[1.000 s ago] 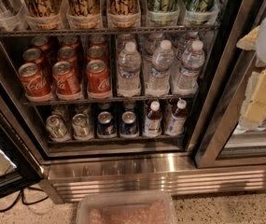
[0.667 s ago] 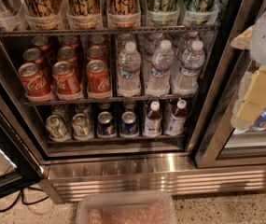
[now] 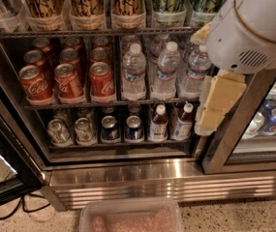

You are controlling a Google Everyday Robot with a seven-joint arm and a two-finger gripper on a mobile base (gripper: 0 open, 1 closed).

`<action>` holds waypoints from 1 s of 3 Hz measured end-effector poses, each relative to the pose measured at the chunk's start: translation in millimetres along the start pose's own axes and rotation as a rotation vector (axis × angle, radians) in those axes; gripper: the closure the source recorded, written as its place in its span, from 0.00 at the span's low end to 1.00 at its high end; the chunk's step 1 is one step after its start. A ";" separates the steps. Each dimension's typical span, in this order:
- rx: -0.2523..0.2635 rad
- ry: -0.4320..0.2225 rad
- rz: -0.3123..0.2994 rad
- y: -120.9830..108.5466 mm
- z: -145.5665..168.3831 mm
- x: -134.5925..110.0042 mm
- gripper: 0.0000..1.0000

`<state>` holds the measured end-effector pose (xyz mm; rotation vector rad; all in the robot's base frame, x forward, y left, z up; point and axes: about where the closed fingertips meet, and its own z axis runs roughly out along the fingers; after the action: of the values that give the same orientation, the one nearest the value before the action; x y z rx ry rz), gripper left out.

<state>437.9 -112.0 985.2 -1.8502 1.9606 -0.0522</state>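
One gripper (image 3: 214, 111) hangs before the fridge's door post (image 3: 237, 134), open, just beside the water bottles (image 3: 193, 70) on the middle shelf (image 3: 108, 102); red cola cans (image 3: 69, 79) stand further left.

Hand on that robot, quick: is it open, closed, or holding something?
The cream-coloured hand: open. It hangs at the right of the camera view, in front of the fridge, beside the clear plastic water bottles on the middle shelf.
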 end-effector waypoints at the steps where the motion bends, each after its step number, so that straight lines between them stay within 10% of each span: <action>1: 0.000 0.000 0.000 0.0 0.0 -0.1 0.00; 3: 0.063 -0.194 -0.029 -2.7 12.1 -94.1 0.00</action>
<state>445.1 -18.9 1002.2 -1.7730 1.7804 0.0534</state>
